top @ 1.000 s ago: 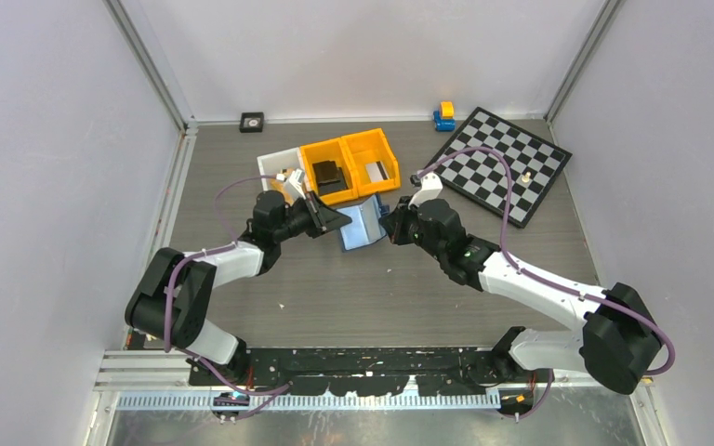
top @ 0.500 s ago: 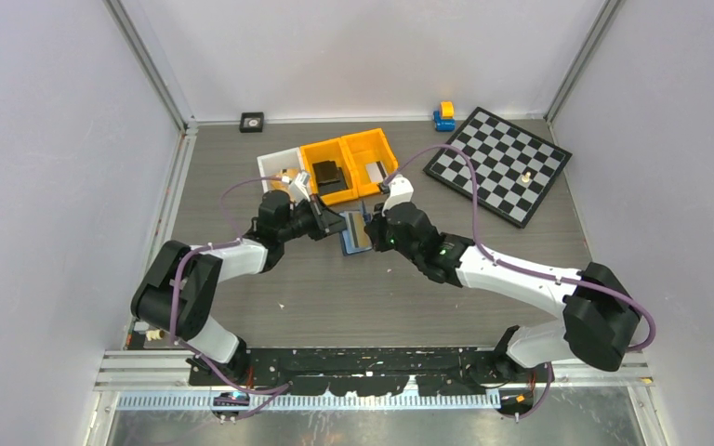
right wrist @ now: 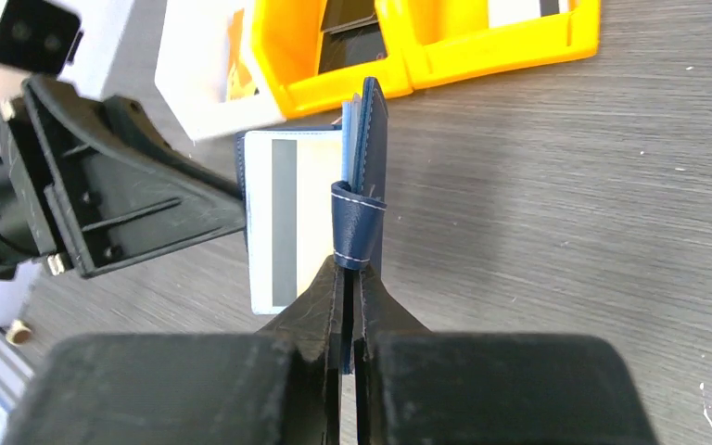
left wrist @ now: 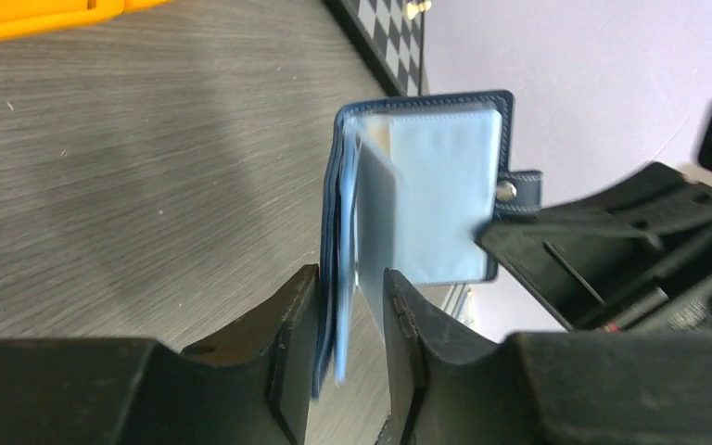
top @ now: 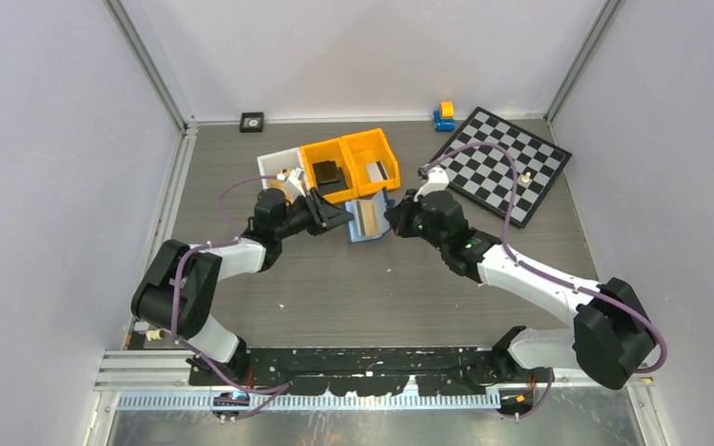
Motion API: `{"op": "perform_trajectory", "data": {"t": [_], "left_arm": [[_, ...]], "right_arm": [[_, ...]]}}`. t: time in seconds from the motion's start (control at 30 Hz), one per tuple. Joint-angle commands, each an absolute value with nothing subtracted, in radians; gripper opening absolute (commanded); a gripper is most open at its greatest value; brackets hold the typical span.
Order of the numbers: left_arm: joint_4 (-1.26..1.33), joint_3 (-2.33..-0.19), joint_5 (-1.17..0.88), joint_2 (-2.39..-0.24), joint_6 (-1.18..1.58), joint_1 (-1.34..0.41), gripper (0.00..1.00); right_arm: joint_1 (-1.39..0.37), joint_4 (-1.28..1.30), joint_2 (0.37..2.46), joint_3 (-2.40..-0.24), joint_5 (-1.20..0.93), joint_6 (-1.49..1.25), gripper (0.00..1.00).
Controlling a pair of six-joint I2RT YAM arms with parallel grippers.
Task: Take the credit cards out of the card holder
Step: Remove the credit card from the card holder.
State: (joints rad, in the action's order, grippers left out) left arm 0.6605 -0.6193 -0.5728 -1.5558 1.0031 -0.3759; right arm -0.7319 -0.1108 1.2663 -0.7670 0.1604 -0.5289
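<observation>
**Card holder (top: 364, 220) upright and open between both grippers, just in front of the orange bins (top: 372, 139)**
The right gripper (right wrist: 348, 269) is pinched tight on its navy cover. The left gripper (left wrist: 345, 287) has its jaws narrowly apart around the other leaves; whether they press them is unclear. A cream, grey-striped credit card (right wrist: 283, 222) sits in an inner pocket.

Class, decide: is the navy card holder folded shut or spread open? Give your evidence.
Open. The card holder shows its pale inner pockets, its snap tab is unfastened, and a striped card sits visible inside.

Lab test cell: aluminium-framed white walls (top: 353, 56)
</observation>
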Motion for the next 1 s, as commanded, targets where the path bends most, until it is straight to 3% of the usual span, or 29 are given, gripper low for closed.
{"op": "perform_trajectory", "data": {"t": [0.0,0.23,0.3,0.4,0.5,0.57,0.83,0.97], "left_arm": [[0.836,-0.608,-0.63,-1.573,1.082,-0.357,0.36],[0.954,-0.572,-0.632,-1.582,1.124,-0.353,0.6],[0.956,-0.577,-0.64,-1.59,1.121,-0.353,0.62],[0.958,-0.584,-0.646,-1.605,1.12,-0.353,0.51],[0.951,-0.589,-0.648,-1.61,1.122,-0.353,0.28],[0.946,-0.589,-0.647,-1.607,1.121,-0.351,0.18],[0.901,-0.591,-0.646,-1.576,1.102,-0.342,0.12],[0.895,-0.59,-0.647,-1.559,1.095,-0.342,0.09]], "right_arm": [[-0.64,-0.29,1.227,-0.728,-0.068,-0.655,0.0],[-0.574,-0.396,1.265,-0.694,-0.181,-0.745,0.0],[-0.56,-0.439,1.272,-0.681,-0.226,-0.769,0.0],[-0.556,-0.461,1.271,-0.676,-0.249,-0.779,0.01],[-0.55,-0.461,1.26,-0.668,-0.238,-0.783,0.01],[-0.539,-0.461,1.258,-0.659,-0.23,-0.79,0.01],[-0.473,-0.452,1.277,-0.634,-0.209,-0.845,0.02],[-0.457,-0.389,1.288,-0.651,-0.187,-0.843,0.28]]}}
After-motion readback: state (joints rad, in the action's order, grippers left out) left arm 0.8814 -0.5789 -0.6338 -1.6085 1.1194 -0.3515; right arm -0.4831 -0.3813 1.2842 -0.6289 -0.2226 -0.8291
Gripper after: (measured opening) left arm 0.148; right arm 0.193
